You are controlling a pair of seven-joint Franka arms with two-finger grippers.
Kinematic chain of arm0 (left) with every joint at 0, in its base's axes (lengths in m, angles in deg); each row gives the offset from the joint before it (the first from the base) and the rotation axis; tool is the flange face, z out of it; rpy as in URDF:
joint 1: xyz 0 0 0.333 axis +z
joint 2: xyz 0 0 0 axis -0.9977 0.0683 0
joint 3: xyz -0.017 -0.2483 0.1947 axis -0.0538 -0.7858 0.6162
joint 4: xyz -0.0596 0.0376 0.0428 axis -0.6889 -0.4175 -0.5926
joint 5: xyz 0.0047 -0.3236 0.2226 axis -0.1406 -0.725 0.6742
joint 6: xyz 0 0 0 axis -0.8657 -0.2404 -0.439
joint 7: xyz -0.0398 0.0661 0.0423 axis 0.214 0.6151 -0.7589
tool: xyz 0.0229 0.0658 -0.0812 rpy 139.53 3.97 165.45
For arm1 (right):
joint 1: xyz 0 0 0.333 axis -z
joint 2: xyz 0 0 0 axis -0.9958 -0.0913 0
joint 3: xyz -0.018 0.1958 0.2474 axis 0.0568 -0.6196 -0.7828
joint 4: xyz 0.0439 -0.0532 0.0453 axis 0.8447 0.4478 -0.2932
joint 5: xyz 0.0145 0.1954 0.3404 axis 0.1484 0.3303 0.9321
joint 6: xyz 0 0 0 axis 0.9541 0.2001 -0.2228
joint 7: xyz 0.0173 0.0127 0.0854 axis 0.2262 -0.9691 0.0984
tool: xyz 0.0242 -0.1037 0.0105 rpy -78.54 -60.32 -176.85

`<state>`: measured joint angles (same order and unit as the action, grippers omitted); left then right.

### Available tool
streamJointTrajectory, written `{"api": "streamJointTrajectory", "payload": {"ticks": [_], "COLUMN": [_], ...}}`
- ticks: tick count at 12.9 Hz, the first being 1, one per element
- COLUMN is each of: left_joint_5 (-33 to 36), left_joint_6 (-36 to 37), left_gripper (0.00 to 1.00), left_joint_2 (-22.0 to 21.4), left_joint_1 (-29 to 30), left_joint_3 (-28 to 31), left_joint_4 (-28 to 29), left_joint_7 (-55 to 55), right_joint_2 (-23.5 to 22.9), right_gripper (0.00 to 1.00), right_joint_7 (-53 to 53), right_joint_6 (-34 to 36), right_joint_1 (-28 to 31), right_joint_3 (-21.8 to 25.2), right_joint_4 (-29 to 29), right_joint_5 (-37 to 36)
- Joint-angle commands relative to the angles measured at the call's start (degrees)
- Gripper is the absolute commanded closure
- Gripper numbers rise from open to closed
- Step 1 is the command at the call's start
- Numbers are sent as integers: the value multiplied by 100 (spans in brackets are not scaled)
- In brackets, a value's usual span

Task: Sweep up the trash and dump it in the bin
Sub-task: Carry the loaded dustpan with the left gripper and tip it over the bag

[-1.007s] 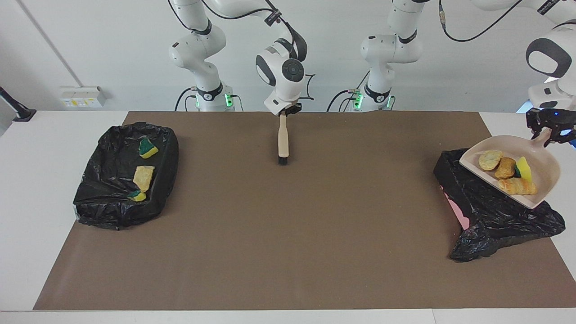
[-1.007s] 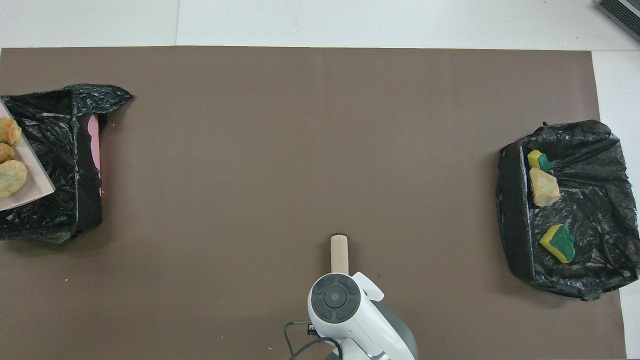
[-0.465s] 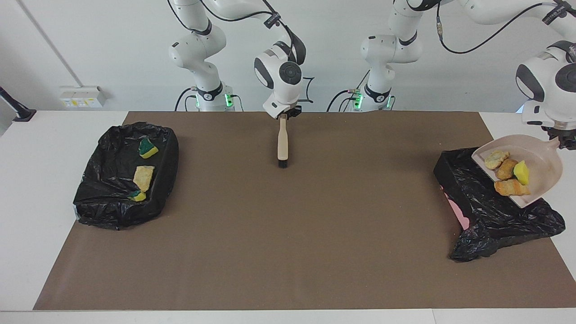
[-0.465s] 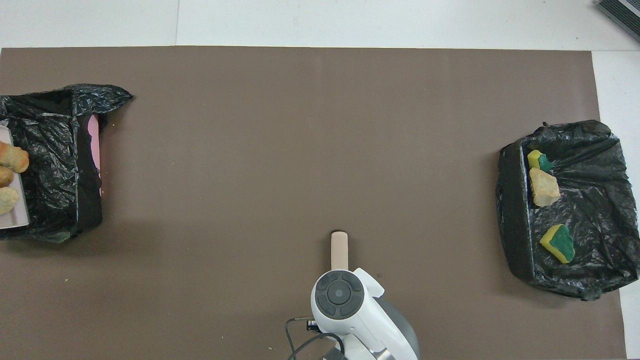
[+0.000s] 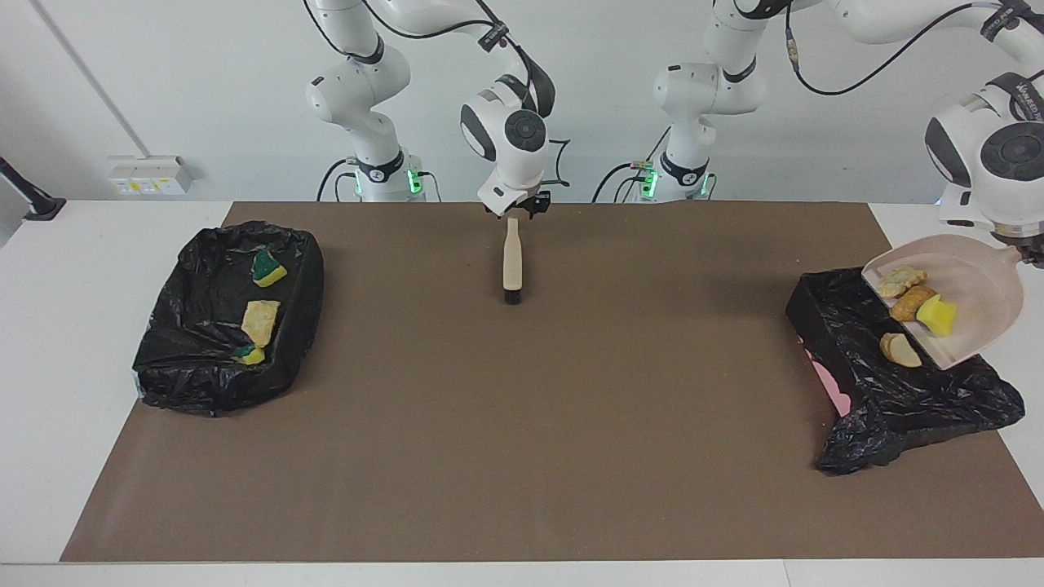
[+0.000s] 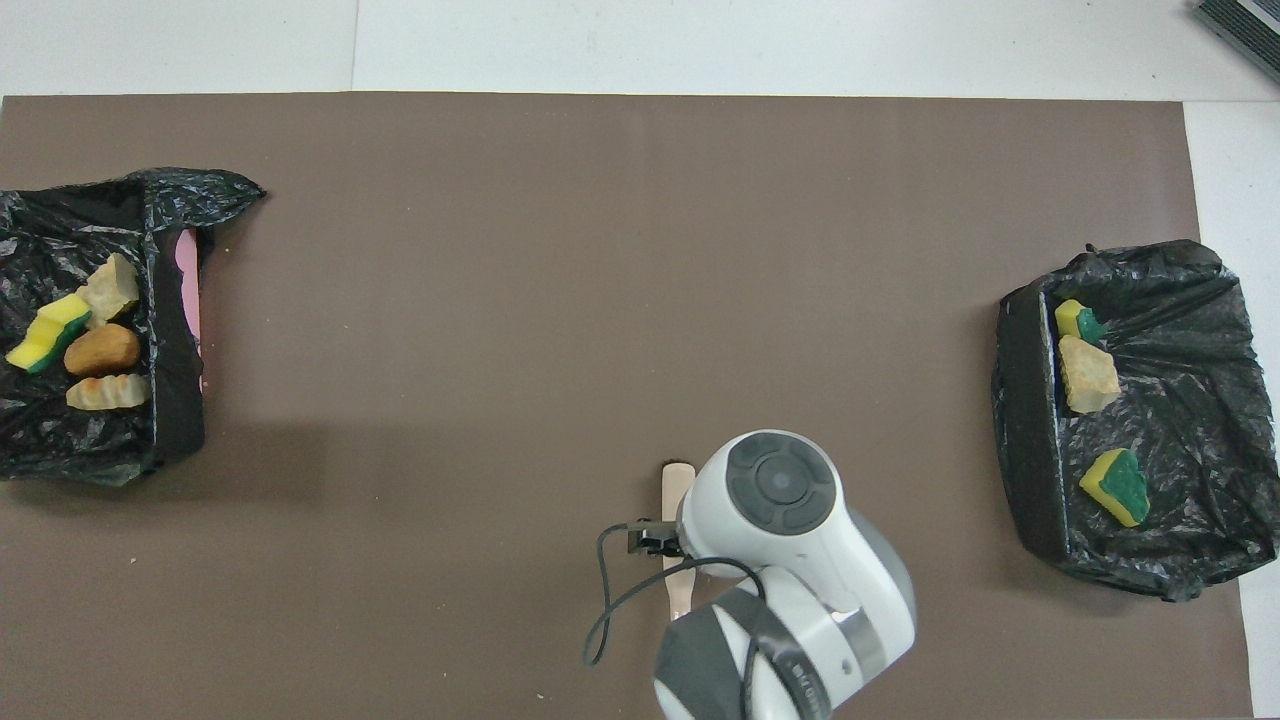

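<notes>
My left gripper (image 5: 1029,254), at the edge of the facing view, is shut on the handle of the beige dustpan (image 5: 979,281) and holds it tilted over the black-lined bin (image 5: 889,399) at the left arm's end. Yellow and tan trash chunks (image 5: 913,303) sit at the pan's lowered lip; one (image 5: 900,349) is past the lip, over the liner. In the overhead view several chunks (image 6: 100,350) lie in that bin (image 6: 100,215); the pan is out of view there. My right gripper (image 5: 520,207) is open just above the handle of the brush (image 5: 512,261), which lies on the mat.
A second black-lined bin (image 5: 196,367) at the right arm's end holds three chunks (image 5: 261,320), also in the overhead view (image 6: 1088,373). A brown mat (image 5: 571,408) covers the table. The brush handle (image 6: 677,482) shows partly under the right arm.
The left gripper tipped the dustpan more steeply and the chunks slid to its lip and into the bin. The right gripper let go of the brush and rose.
</notes>
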<state>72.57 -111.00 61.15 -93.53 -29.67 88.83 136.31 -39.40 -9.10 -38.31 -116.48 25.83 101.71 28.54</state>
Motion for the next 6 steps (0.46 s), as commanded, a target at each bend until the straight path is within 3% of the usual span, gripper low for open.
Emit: {"api": "streamJointTrajectory", "payload": {"ticks": [1, 4, 6], "left_joint_5": [364, 24, -765], "left_joint_6": [547, 1091, 1400], "left_gripper": [100, 100, 100], "left_joint_2": [-4, -162, -233], "left_joint_1": [-20, 76, 76], "left_joint_3": [-294, -838, -1050], "left_joint_4": [-250, -312, -294], "left_joint_7": [11, -76, -863], "right_joint_2": [-66, -57, -57], "right_gripper": [0, 0, 0], "right_joint_7": [-252, -366, -445], "right_joint_6": [123, 114, 114], "right_joint_1": [822, 1420, 1650], "right_joint_3": [-27, -9, -10], "right_joint_4": [-374, -769, -972], "right_joint_5": [-50, -653, -1348]}}
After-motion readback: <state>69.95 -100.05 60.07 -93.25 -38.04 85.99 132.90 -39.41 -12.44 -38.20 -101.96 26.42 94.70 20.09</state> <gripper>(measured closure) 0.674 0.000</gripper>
